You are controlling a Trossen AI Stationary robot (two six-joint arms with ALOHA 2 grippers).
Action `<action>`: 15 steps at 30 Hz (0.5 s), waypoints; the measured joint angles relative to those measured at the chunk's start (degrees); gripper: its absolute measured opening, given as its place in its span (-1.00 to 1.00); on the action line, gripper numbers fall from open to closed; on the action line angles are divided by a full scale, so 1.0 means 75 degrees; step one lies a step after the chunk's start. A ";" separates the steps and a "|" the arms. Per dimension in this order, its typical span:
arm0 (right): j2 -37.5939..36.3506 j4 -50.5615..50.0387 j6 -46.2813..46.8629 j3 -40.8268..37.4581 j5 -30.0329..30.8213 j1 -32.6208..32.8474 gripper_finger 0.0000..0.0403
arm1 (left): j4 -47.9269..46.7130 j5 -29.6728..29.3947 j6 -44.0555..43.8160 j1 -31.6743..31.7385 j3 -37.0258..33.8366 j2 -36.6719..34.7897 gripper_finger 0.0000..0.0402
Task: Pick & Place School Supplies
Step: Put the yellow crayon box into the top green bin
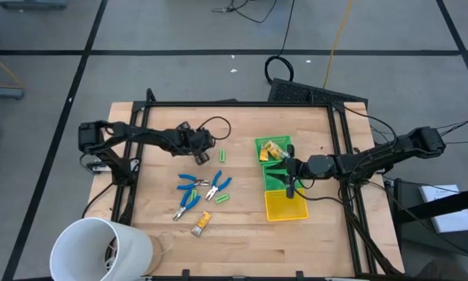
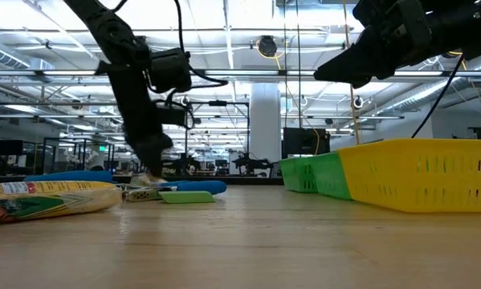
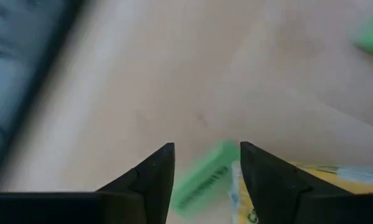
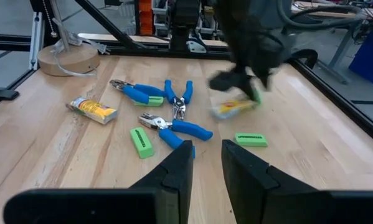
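My left gripper is over the table's left-centre, just above the wood, part open at a bright-green piece and a yellow-tan wrapped block. Three blue-handled pliers, other green pieces and another wrapped block lie flat on the wood. More wrapped blocks lie in the green bin. My right gripper hovers nearly shut above the bins. My left gripper comes from above, pointing down. The green piece sits between its two fingers, and the wrapped block's end lies against one finger, the rest sticking out past it. Both look lifted just clear of the table.
The green bin and yellow bin stand side by side right of centre. A large white cup lies at the near left corner. Bare wood stretches along the near edge and between the supplies and the bins.
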 joint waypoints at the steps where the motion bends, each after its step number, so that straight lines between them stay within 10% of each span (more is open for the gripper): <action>1: -0.0001 -0.0004 0.0000 0.0000 0.0000 0.0000 -0.63 | -0.0212 0.0380 -0.0262 -0.0033 -0.0005 -0.0117 -0.10; 15: -0.0001 -0.0048 0.0000 0.0000 0.0003 0.0000 -0.63 | -0.1530 0.2850 -0.0393 -0.0582 -0.0009 -0.1085 -0.33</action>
